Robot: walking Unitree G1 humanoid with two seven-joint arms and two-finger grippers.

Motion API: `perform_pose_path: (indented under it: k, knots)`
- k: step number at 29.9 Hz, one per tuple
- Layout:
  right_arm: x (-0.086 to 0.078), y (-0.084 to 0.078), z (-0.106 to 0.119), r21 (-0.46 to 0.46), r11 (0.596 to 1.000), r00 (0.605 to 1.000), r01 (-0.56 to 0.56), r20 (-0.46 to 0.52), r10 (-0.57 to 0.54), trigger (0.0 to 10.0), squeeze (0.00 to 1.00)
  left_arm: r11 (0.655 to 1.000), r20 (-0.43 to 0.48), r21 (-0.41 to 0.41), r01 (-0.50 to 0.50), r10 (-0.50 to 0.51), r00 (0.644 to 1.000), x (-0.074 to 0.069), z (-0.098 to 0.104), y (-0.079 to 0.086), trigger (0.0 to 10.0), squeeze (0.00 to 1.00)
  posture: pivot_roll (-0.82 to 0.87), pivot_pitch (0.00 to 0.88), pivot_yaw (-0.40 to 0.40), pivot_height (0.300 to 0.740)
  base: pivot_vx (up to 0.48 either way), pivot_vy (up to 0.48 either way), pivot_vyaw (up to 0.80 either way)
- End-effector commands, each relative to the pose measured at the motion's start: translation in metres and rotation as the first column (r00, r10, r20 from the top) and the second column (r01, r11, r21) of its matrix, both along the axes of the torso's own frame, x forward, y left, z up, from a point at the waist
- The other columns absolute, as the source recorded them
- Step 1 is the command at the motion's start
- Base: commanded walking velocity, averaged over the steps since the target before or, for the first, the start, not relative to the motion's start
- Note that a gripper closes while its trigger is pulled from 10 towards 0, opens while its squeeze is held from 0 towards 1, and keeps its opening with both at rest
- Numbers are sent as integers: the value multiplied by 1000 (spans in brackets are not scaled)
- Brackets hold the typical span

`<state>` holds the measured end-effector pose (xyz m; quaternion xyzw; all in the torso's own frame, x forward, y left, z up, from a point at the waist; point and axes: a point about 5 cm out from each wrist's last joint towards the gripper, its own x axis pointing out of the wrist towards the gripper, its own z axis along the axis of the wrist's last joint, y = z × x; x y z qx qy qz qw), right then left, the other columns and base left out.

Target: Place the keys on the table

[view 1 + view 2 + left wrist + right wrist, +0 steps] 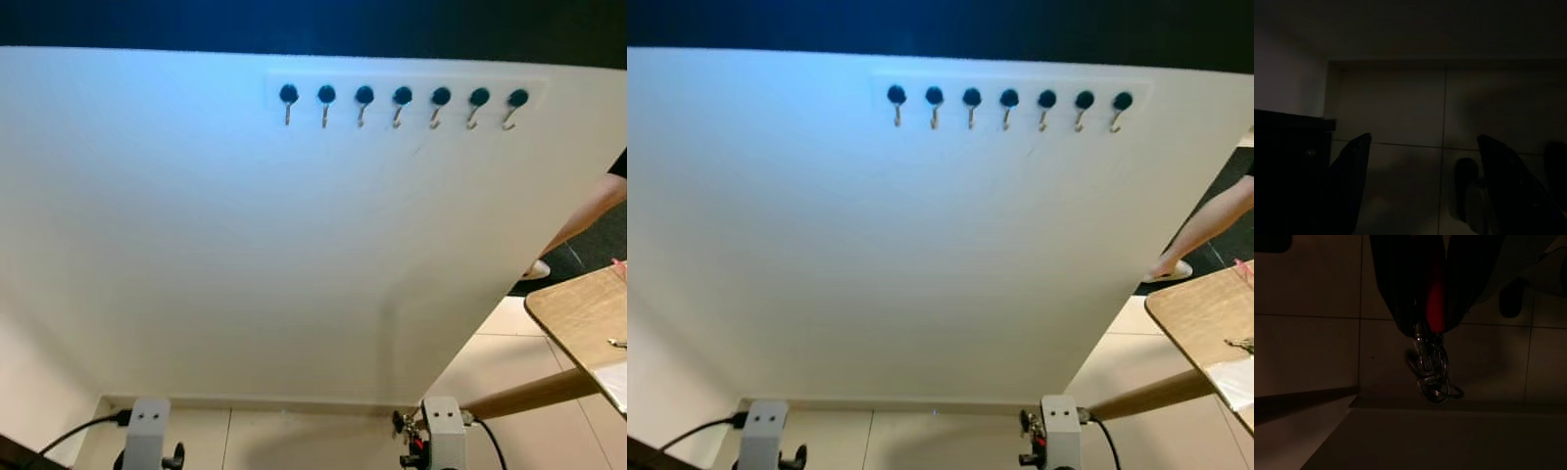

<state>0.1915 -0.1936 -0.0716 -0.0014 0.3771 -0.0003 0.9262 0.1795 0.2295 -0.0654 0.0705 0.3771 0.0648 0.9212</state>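
Metal keys [1431, 374] dangle in a bunch from the right gripper [1422, 330], whose black fingers are closed on them near a red fob, low by the robot's right side above the tiled floor [1308, 352]. Carried this way, they hang free for the walk. The left gripper [1422, 186] hangs idle, fingers spread apart and holding nothing. Ahead, a white wall panel [245, 245] carries a far row of seven hooks [402, 103], all bare. The wooden table [578, 313] stands to the right, well apart, so the robot likely must turn toward it. A person's leg shows beyond it.
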Motion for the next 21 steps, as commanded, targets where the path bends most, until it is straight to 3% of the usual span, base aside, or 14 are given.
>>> perform_pose_path:
  k: [1, 21]
  knots:
    - [-3, -3, -1, 0, 1000, 1000, 2, -5, -2, 10000, 0, 999, -32, -32, 23, -25, 999, -7, -7, -11, 10000, 0, 14, 56, -5, 740, 0, 0, 0]
    - [-6, 1, -5, 13, 999, 999, -38, -25, 39, 10000, 0, 996, -77, -45, 81, -85, 993, -14, -17, -20, 10000, 0, 17, 0, -8, 740, 0, 0, 0]
